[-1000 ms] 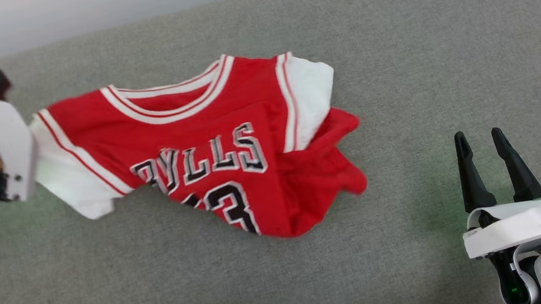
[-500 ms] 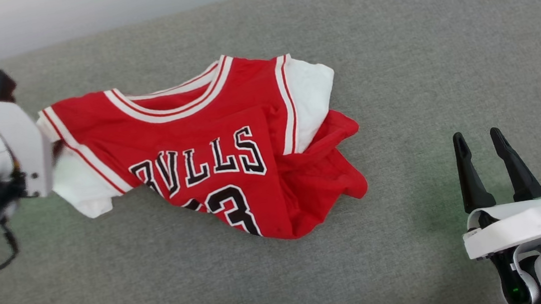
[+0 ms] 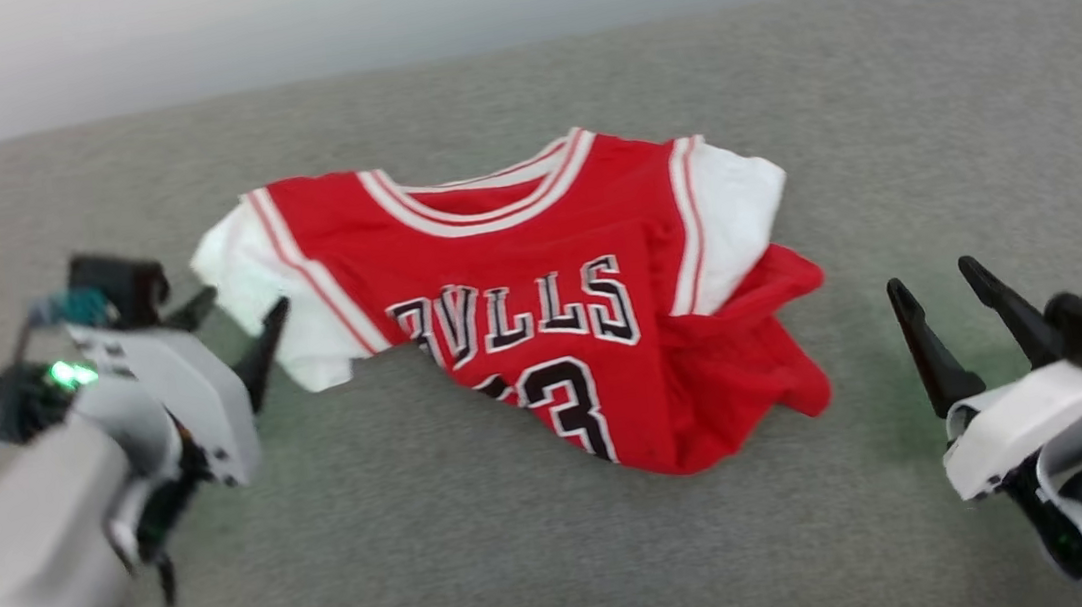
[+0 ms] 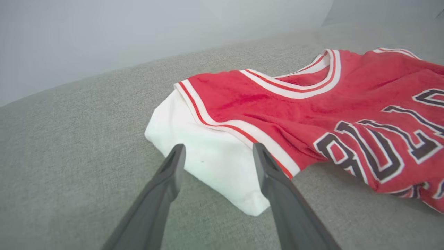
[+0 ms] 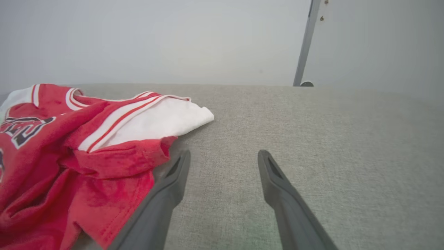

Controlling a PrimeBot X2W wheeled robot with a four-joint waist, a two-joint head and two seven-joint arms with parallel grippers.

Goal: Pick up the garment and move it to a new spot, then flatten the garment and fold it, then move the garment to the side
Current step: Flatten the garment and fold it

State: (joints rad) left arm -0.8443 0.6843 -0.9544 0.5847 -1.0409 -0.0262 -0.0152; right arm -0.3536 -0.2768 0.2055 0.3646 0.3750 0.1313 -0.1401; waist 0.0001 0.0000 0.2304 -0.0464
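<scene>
Lying rumpled mid-frame on the grey counter (image 3: 882, 107), the garment (image 3: 515, 246) risks a doubled-layer grab at its bunched lower-right hem — left gripper (image 3: 244, 302) and right gripper (image 3: 928, 275) flank it, jaws apart, empty.

The red jersey (image 3: 535, 244) has the word "BULLS" across its chest in big black letters with white edges. Under the word is a black number. The 3 is easy to read. A fold hides most of the digit in front of it.
</scene>
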